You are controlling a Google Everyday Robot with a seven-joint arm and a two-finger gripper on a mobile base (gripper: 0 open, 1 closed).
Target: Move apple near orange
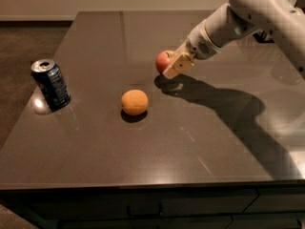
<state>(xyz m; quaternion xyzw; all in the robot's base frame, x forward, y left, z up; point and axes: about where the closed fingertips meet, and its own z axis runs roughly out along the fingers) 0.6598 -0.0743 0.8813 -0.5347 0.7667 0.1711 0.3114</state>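
In the camera view my gripper (172, 67) is covering the right side of the apple (162, 60), so I am seeing only its red left part and cannot make out its stem or which way it is pointing. Being round, it is showing no long axis. My fingers are clamping the apple, holding it behind and to the right of the orange (134, 102), near it but apart, just above the table (95, 147).
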